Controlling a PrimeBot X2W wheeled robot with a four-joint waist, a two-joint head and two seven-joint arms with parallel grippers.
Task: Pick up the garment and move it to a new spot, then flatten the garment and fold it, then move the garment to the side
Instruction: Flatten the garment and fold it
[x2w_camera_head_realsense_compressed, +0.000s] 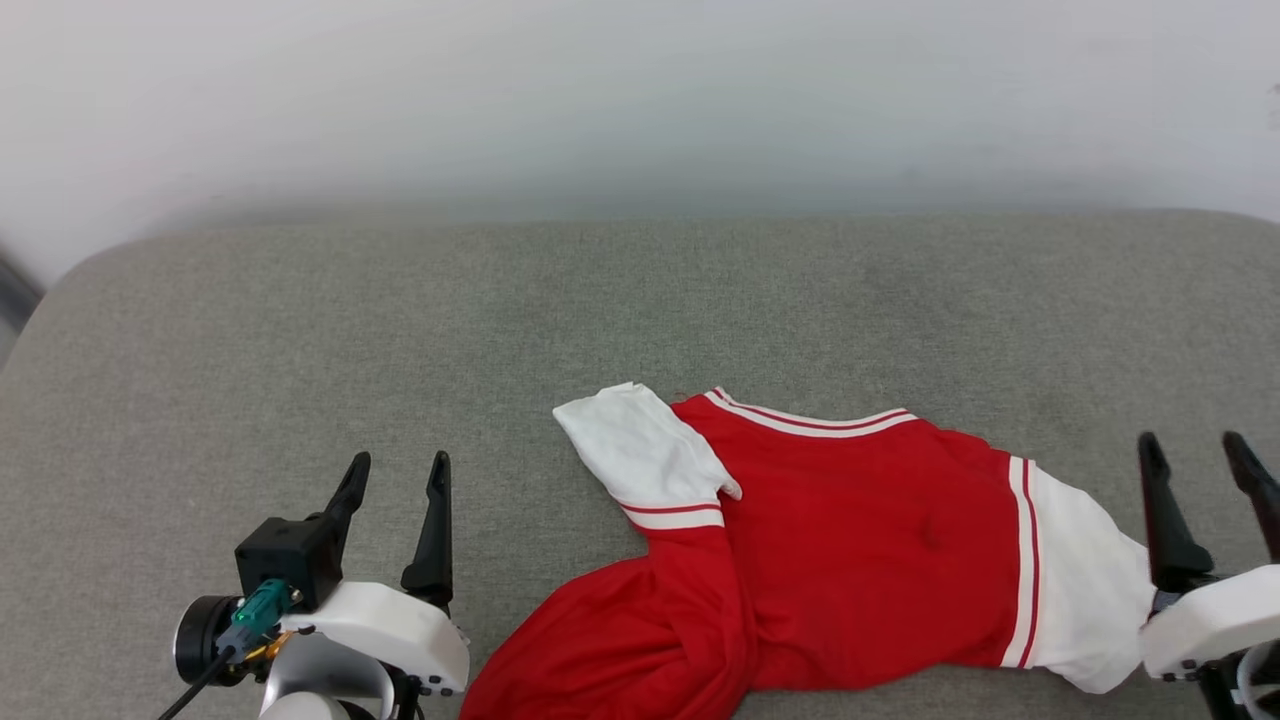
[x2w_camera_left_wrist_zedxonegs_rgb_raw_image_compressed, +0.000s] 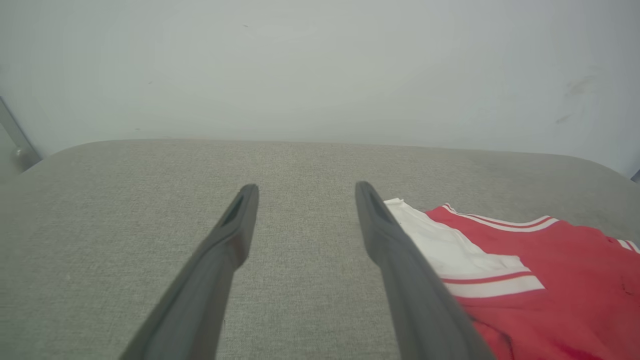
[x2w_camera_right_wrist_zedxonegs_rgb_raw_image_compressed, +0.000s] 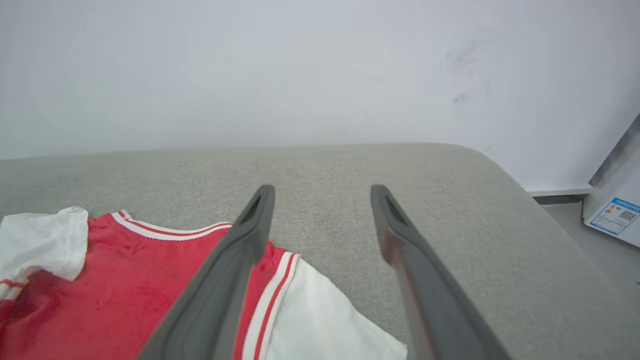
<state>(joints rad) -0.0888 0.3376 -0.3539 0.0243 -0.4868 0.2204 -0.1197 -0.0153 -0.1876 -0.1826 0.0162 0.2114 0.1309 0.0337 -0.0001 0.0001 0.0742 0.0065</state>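
1. The garment (x2w_camera_head_realsense_compressed: 860, 560) is lying on the near part of the grey fabric surface (x2w_camera_head_realsense_compressed: 600, 300), right of the middle in the head view and between the two arms.
2. It is resting with its striped neckline (x2w_camera_head_realsense_compressed: 810, 420) pointing toward the pale wall (x2w_camera_head_realsense_compressed: 640, 100), and the red body is spreading toward the robot.
3. One white sleeve (x2w_camera_head_realsense_compressed: 640, 450) is lying on the robot's left side of the garment, its end pointing away toward the wall. Below it the red fabric is bunching into folds and running off the bottom edge of the head view.
4. The other white sleeve (x2w_camera_head_realsense_compressed: 1085, 580) is lying flat on the robot's right side, reaching up to the right jaws.
5. The left jaws are standing wide apart and gripping nothing. They are hovering over bare surface (x2w_camera_left_wrist_zedxonegs_rgb_raw_image_compressed: 125, 200) just beside the garment (x2w_camera_left_wrist_zedxonegs_rgb_raw_image_compressed: 550, 280), clear of the fabric.
6. The right jaws are also standing wide apart and gripping nothing. In the right wrist view one jaw is crossing in front of the striped seam of the garment (x2w_camera_right_wrist_zedxonegs_rgb_raw_image_compressed: 115, 295), while the other is showing over bare surface (x2w_camera_right_wrist_zedxonegs_rgb_raw_image_compressed: 400, 170). Neither jaw is touching the sleeve.
7. Past the surface's far right corner, a pale box with a blue label (x2w_camera_right_wrist_zedxonegs_rgb_raw_image_compressed: 615, 210) is standing on the floor (x2w_camera_right_wrist_zedxonegs_rgb_raw_image_compressed: 590, 240).
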